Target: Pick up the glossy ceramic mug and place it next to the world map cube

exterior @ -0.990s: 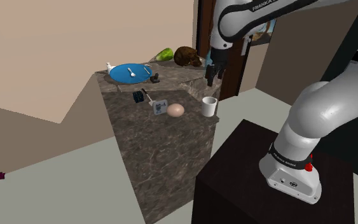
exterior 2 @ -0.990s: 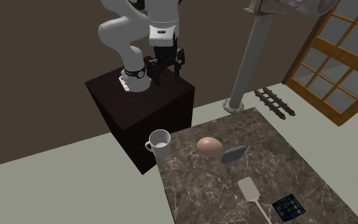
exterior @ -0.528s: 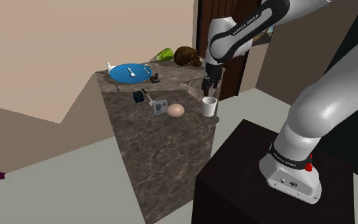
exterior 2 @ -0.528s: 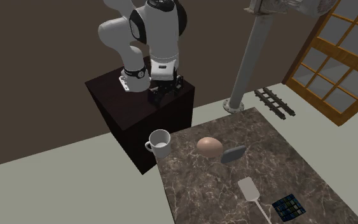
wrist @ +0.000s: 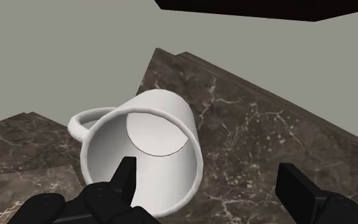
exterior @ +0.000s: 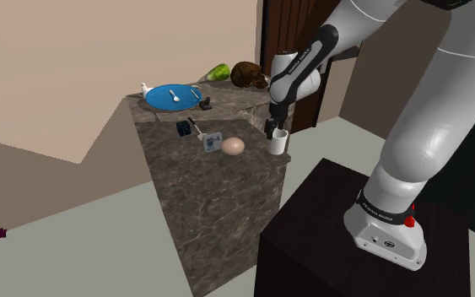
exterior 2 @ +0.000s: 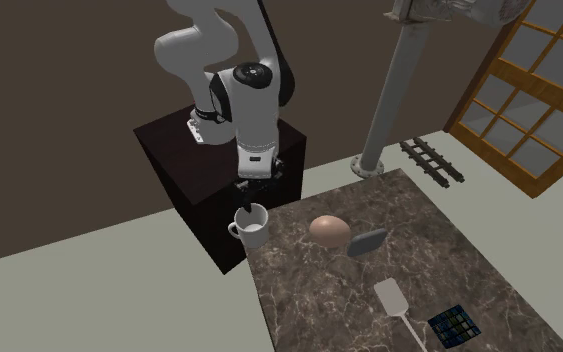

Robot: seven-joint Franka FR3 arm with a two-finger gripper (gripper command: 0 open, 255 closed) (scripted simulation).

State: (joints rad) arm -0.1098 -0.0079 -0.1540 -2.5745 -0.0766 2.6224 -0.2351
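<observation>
- Mug (exterior: 277, 141) (exterior 2: 252, 225) (wrist: 142, 149), white and glossy, stood upright directly under the gripper (exterior: 271, 129) (exterior 2: 249, 191) (wrist: 209, 172), on the corner of the counter (exterior: 218, 194) (exterior 2: 369, 290) (wrist: 266, 127) nearest the stand (exterior: 328, 245) (exterior 2: 219, 150).
- The black gripper pointed down just above the rim, its fingers spread apart and grasping nothing.
- In the wrist view one finger (wrist: 125, 175) lay over the mug's opening and the other (wrist: 295, 188) over bare counter, so the mug wall opposite the handle (wrist: 82, 121) sat between them. Whether the inner finger touched the mug could not be told.
- An egg (exterior: 233, 145) (exterior 2: 329, 230) lay on the counter near the gripper, with a small grey piece (exterior: 213, 143) (exterior 2: 369, 241) just beside it on the side away from the gripper.
- The cube (exterior: 183, 127) (exterior 2: 455, 325), dark with a blue-green pattern, sat well apart from the gripper, beyond the egg.
- A white spatula (exterior: 196, 124) (exterior 2: 393, 297) lay just beside the cube, on the side nearer the gripper.
- A blue plate (exterior: 158, 98) carrying a white spoon (exterior: 175, 97) sat farthest from the gripper, on a raised part of the counter.
</observation>
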